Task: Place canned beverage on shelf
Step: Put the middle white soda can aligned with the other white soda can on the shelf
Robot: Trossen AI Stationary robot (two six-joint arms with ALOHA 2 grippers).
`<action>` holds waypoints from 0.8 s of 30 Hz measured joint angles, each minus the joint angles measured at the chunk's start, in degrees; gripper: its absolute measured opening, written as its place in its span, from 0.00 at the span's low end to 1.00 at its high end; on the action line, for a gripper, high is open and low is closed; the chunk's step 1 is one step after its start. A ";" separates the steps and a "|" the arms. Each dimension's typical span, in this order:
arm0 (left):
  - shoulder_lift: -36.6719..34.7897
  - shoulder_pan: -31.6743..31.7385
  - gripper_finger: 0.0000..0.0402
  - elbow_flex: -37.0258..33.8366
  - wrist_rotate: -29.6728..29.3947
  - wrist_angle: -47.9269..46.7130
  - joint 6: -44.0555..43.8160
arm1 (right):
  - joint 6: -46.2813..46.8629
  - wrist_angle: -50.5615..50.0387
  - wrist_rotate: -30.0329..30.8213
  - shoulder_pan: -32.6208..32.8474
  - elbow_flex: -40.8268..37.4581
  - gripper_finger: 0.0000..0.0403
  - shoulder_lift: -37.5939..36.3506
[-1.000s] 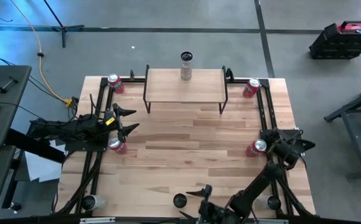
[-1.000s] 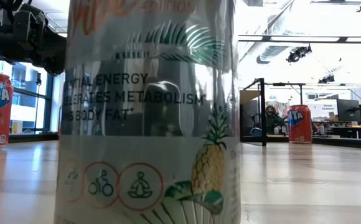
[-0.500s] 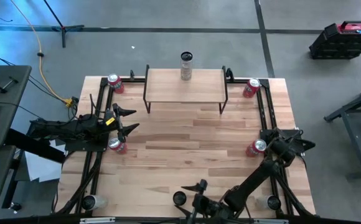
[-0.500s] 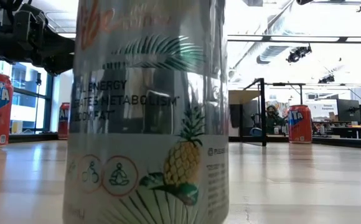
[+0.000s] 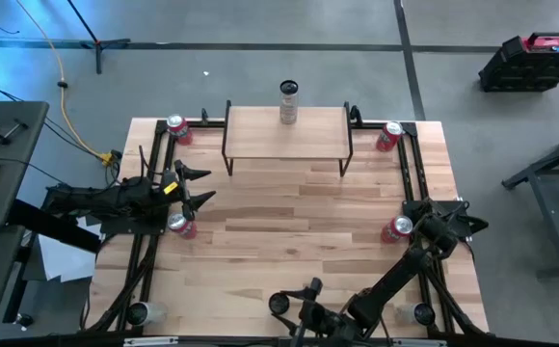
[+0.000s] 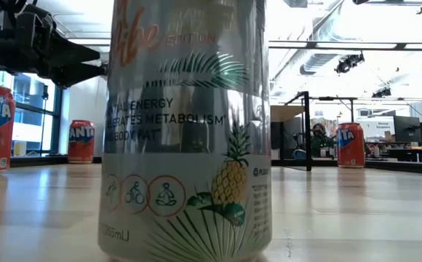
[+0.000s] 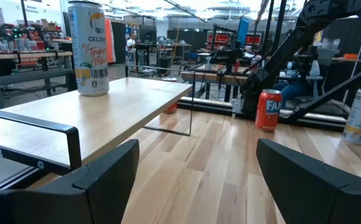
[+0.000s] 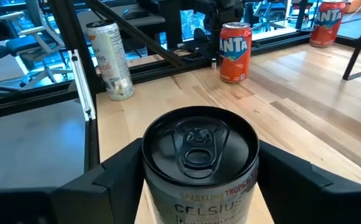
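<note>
At the near edge of the bench (image 5: 289, 222), the right end effector (image 5: 292, 306) now sits slightly nearer the far side than a second ago, with its two fingers (image 8: 292, 177) spread on either side of a tall silver Celsius can (image 8: 200, 162). The fingers flank the can closely, but it cannot be told whether they press its wall. The can stands upright on the bench; in the low view it fills the foreground (image 6: 188, 131), and its printed face has turned and slid right across that picture since the earlier frames, uncovering a red Fanta can (image 6: 81, 141) far behind it on the left. The shelf (image 5: 286, 133) stands at the far middle of the bench, well apart from the flanked can, and carries a second Celsius can (image 5: 289, 102) upright at its far edge, unmoved. The left end effector (image 5: 195, 185) hovers over the left side of the bench with its fingers (image 7: 99, 180) spread wide and nothing between them, in the same place as before, just beside another red can (image 5: 177, 225). Further red cans stand at the far left corner (image 5: 177, 128), the far right corner (image 5: 388, 136) and the right side (image 5: 396, 229), none shifted. Two pale cans stay at the near left corner (image 5: 139, 312) and near right corner (image 5: 421, 312).
</note>
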 joint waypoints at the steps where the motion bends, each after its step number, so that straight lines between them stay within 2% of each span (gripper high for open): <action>1: 0.00 0.00 0.78 0.00 0.00 -0.02 0.00 | -0.05 0.00 -0.33 0.00 0.00 0.61 0.00; 14: 0.00 -0.01 0.78 0.00 0.00 0.00 0.00 | 0.22 0.01 -1.23 -0.04 0.02 0.60 -0.09; 20: 0.02 0.01 0.78 0.00 0.00 -0.02 0.00 | 0.68 0.00 -2.13 -0.04 0.02 0.71 -0.09; 24: 0.00 0.00 0.78 0.00 0.00 0.00 0.00 | 0.48 -0.09 -1.82 -0.04 0.02 0.73 -0.09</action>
